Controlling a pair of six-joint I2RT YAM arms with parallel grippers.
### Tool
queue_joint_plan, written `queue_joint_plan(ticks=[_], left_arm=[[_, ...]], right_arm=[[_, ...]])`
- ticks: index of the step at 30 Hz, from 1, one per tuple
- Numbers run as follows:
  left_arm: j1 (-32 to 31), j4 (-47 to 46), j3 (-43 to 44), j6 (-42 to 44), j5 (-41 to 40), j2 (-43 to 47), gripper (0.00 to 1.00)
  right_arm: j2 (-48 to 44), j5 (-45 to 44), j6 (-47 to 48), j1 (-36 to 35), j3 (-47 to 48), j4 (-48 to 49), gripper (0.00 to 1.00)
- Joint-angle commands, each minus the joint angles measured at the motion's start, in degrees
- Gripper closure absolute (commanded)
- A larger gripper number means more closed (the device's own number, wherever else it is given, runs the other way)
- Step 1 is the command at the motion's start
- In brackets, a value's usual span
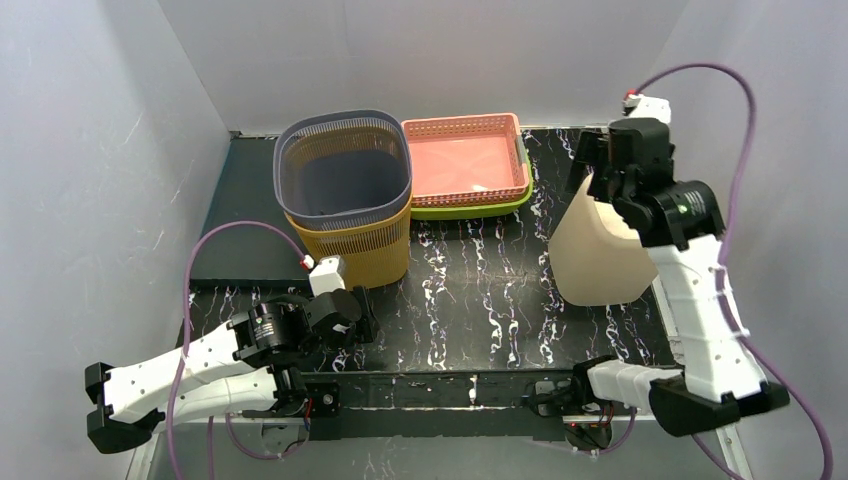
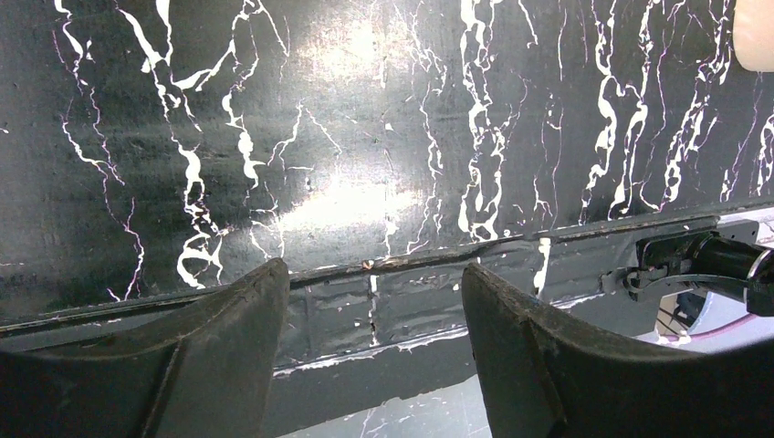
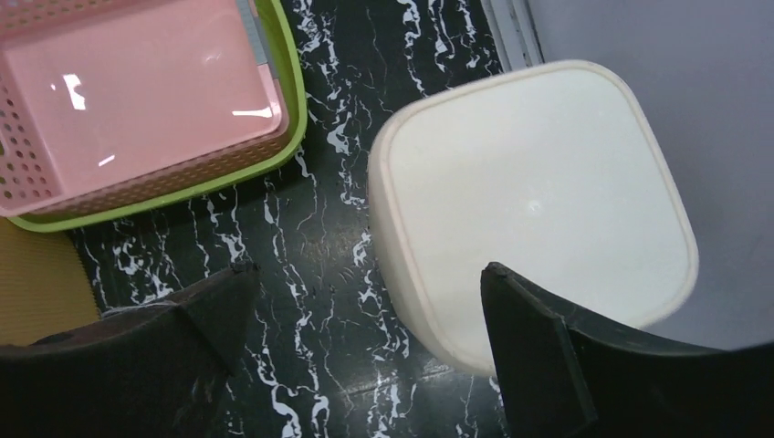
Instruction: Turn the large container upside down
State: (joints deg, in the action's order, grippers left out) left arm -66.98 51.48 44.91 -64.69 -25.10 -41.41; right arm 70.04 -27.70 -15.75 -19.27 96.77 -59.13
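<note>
Right gripper (image 3: 367, 271) wide open above cream container (image 3: 538, 201), base up

The black, white-veined table (image 1: 480, 300) carries a cream container (image 1: 600, 255) near its right edge, standing with its closed flat face up. Beyond and to the left of the container lies a green tray (image 1: 470, 209). Farther left stands a yellow basket (image 1: 360, 250), and left of that lies a plain dark mat (image 1: 235, 220).
</note>
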Motion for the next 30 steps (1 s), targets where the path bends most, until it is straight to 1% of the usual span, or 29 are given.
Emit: queue_joint_plan(ticks=[1, 3, 4, 5, 6, 7, 9, 14, 18, 22, 26, 30], left_arm=[[0.01, 0.92, 1.93, 0.96, -0.50, 0.43, 0.32], [0.01, 0.63, 2.15, 1.38, -0.40, 0.58, 0.32], [0.01, 0.56, 2.31, 1.64, -0.31, 0.66, 0.32], [0.01, 0.55, 2.48, 1.93, -0.22, 0.63, 0.32], [0.00, 0.61, 2.67, 2.26, -0.15, 0.75, 0.32], [0.01, 0.63, 2.79, 2.50, -0.06, 0.84, 0.32], [0.01, 0.79, 2.82, 2.58, -0.03, 1.10, 0.32], [0.00, 0.81, 2.38, 2.39, 0.05, 1.31, 0.30], [0.05, 0.82, 2.68, 2.40, -0.27, 1.28, 0.29], [0.01, 0.85, 3.23, 3.05, -0.39, 1.16, 0.28], [0.00, 0.98, 3.50, 3.31, 0.25, 0.82, 0.27], [0.00, 1.41, 3.32, 3.39, 0.73, 0.54, 0.27]], right_arm=[[-8.41, -9.63, -10.82, 0.08, -4.35, -1.37, 0.01], [-13.46, -13.38, -14.00, 0.10, -10.66, 0.93, 0.01], [-15.22, -16.68, -15.58, 0.11, -12.71, 0.97, 0.01], [-16.69, -19.86, -16.63, 0.03, -13.81, 0.72, 0.01], [-17.36, -25.10, -18.91, 0.06, -14.35, -1.15, 0.01], [-18.10, -27.96, -20.18, 0.05, -14.94, -1.49, 0.01], [-19.39, -29.35, -21.66, 0.10, -15.43, -1.76, 0.01], [-18.98, -26.79, -25.00, 0.11, -19.85, -0.47, 0.01], [-18.76, -23.51, -26.73, 0.08, -23.72, 4.07, 0.01], [-17.49, -23.08, -27.60, 0.09, -25.23, 7.86, 0.01], [-15.73, -22.22, -28.71, 1.00, -26.16, 8.95, 0.01], [-15.97, -20.49, -26.53, 2.98, -27.72, 12.48, 0.01]])
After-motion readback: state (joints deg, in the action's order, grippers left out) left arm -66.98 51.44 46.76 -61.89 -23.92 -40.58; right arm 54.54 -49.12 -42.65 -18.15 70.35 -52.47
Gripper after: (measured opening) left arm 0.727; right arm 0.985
